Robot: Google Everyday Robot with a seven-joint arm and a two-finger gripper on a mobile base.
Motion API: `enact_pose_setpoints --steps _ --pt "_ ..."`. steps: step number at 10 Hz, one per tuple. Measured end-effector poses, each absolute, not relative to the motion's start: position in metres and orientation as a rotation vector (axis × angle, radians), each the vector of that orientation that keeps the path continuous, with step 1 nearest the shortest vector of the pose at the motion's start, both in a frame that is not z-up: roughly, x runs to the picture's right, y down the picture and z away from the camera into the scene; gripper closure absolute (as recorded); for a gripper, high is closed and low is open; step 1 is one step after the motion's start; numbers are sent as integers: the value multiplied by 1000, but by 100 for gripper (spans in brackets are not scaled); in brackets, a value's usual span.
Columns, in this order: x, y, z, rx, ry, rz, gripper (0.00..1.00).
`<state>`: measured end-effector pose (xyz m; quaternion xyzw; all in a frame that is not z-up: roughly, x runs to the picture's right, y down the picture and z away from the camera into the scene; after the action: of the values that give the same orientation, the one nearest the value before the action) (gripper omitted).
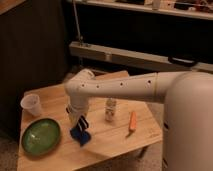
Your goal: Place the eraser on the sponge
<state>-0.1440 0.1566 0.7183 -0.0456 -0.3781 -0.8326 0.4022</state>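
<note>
Because the task wants the eraser (pixel 84 123) on the sponge (pixel 79 136), the gripper (pixel 80 119) is hanging straight down over the sponge, near the front of the counter (pixel 117 142), between the bowl (pixel 42 136) and the bottle (pixel 110 110). It is clamping the eraser by its upper end, so the block is hanging on end and tilting a little. Whether its lower end is touching the sponge cannot be told. The eraser is showing as a small flat black block with pale stripes running lengthwise. The sponge is lying flat beneath it, deep blue with wavy edges. By the look of it, the arm is bringing the eraser to the sponge.
</note>
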Motion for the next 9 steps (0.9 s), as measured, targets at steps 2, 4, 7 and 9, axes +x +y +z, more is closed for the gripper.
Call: enact_pose_setpoints --steps 2,4,7,9 --pt "-138 169 708 -107 -957 -2108 96" --pt "-143 186 709 -113 -1000 -2104 96" --pt "-148 218 725 -128 -1071 -2082 96" --pt "-146 226 735 -135 -1085 -2057 96"
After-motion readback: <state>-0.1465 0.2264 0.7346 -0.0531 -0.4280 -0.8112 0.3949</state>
